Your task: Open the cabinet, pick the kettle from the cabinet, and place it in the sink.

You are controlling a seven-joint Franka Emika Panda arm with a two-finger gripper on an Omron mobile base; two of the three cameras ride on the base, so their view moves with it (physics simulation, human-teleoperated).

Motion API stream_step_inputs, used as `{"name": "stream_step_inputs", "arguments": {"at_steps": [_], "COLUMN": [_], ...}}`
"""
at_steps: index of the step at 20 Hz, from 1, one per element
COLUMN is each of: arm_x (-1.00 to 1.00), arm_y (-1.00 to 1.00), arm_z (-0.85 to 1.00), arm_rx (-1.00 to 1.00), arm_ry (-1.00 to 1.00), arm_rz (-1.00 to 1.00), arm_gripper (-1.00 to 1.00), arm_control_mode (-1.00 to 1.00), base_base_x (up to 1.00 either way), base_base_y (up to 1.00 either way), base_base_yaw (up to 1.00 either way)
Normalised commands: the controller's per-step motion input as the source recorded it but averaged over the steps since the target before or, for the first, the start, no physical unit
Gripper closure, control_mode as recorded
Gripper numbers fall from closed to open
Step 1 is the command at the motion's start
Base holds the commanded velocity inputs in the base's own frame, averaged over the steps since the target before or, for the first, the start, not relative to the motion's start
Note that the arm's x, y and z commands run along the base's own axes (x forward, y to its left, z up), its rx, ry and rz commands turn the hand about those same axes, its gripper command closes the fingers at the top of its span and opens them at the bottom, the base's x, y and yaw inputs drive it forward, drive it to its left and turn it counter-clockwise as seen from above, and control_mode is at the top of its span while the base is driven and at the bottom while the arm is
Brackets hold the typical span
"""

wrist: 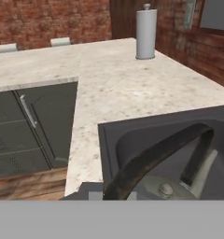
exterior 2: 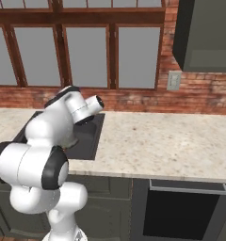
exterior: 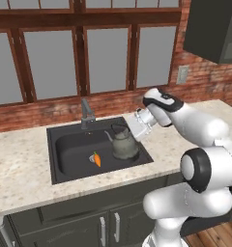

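The dull grey kettle [exterior: 123,144] stands upright in the right part of the dark sink [exterior: 52,144]; whether its base touches the basin floor I cannot tell. My gripper [exterior: 130,129] reaches in from the right at the kettle's thin dark arched handle and is shut on it. In the hand view that handle [wrist: 156,154] arches up from the bottom edge over the kettle's lid [wrist: 166,189], with the sink's rim [wrist: 132,123] behind. The dark cabinet [exterior: 214,29] hangs on the wall at upper right, also seen as the cabinet [exterior 2: 204,33]; I cannot make out its door.
A small orange carrot [exterior: 96,159] lies on the sink floor left of the kettle. The grey faucet [exterior: 86,113] rises behind the basin. A paper towel roll [wrist: 146,32] stands on the speckled counter. Dark base cabinets [exterior: 108,226] run below the counter.
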Motion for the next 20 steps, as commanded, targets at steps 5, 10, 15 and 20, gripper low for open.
{"name": "stream_step_inputs", "arguments": {"at_steps": [5, 10, 15, 20], "arm_x": [0.24, 0.25, 0.28, 0.28], "arm_y": [0.05, 0.01, 0.0, 0.0], "arm_z": [-0.3, -0.3, -0.23, -0.19], "arm_rx": [0.0, 0.0, 0.0, 0.0], "arm_ry": [0.0, 0.0, 0.0, -0.02], "arm_rz": [0.0, 0.0, 0.0, 0.0], "arm_gripper": [1.0, 1.0, 1.0, 1.0], "arm_control_mode": [-1.0, -1.0, -1.0, -1.0], "base_base_x": [0.0, 0.0, 0.0, 0.0], "base_base_y": [0.0, 0.0, 0.0, 0.0], "base_base_yaw": [0.0, 0.0, 0.0, 0.0]}}
